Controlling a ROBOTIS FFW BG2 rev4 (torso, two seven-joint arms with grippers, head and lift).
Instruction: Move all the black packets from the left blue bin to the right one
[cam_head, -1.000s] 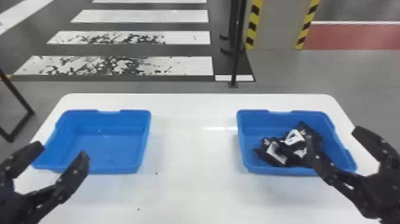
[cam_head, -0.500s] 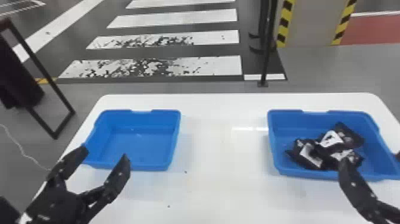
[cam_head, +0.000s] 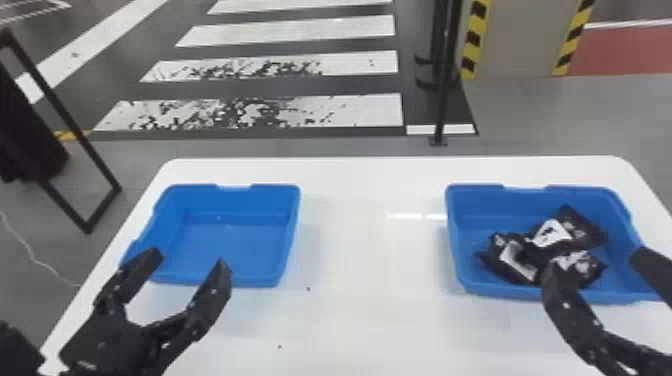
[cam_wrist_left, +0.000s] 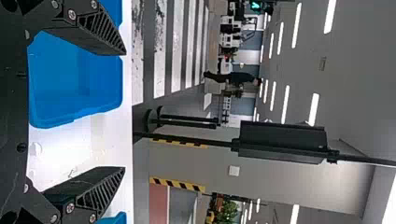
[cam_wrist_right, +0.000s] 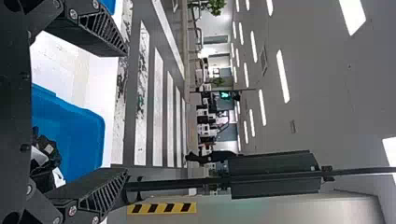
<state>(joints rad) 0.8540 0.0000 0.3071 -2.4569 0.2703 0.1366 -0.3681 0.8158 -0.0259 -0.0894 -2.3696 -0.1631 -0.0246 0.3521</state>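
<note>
Transfer looks finished: black packets (cam_head: 515, 262) lie in the right bin (cam_head: 500, 294), just beyond the right fingers (cam_head: 570, 310), spread wide, holding nothing. The left fingers (cam_head: 212, 292), also wide and unladen, near the left bin (cam_head: 255, 279). Next, hold both still.

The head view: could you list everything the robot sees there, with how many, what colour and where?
White tabletop: one, white, under both bins
Blue plastic bins: two, blue, left one empty, right one holding packets
Black packets with white patches: at least three, overlapping in the right bin
White crossing stripes: several, floor beyond the table
Slim post: one, black, beyond the table
Hazard strips: two, yellow and black, edging a grey panel
Floor patch: one, red, far right
Frame: one, black, left
Left gripper: one, black, open, near the left bin
Right gripper: one, black, open, near the right bin
</note>
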